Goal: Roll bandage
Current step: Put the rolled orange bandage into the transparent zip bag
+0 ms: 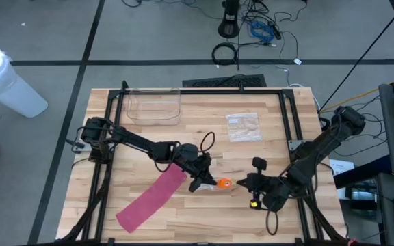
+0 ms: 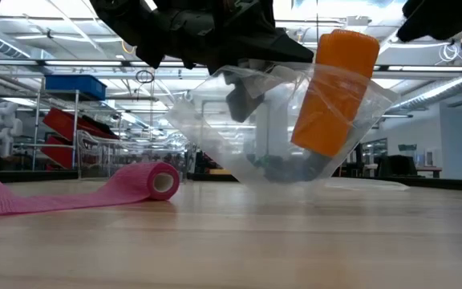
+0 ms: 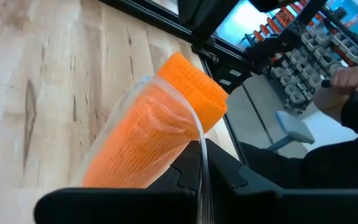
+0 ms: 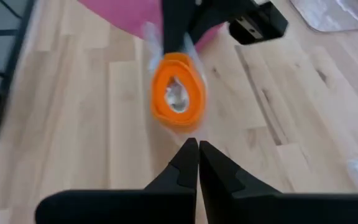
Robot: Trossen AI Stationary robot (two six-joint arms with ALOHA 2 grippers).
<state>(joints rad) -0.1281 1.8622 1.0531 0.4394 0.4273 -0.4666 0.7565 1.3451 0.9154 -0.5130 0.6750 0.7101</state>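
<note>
An orange bandage roll sits tilted inside a clear plastic bag near the table's middle front, its upper end sticking out of the bag's mouth. My left gripper is shut on the bag. My right gripper is shut, just right of the roll, its tips pointing at the roll's end. A pink bandage lies on the table, partly rolled: its roll rests on its side and the loose strip runs toward the front left. My left gripper pinches the clear bag's thin edge between its two fingers, beside the orange roll. It comes from the table's left, slanting down. The bag hangs below the fingers with the roll tilted inside; its lower end is a little above the table. My right gripper's shut tips are close to the bag's plastic; I cannot tell whether they touch it.
A clear plastic tray stands at the table's far left. A second flat clear bag lies at the far middle. Black frame rails run along both sides of the table. Bare wood lies at the front right.
</note>
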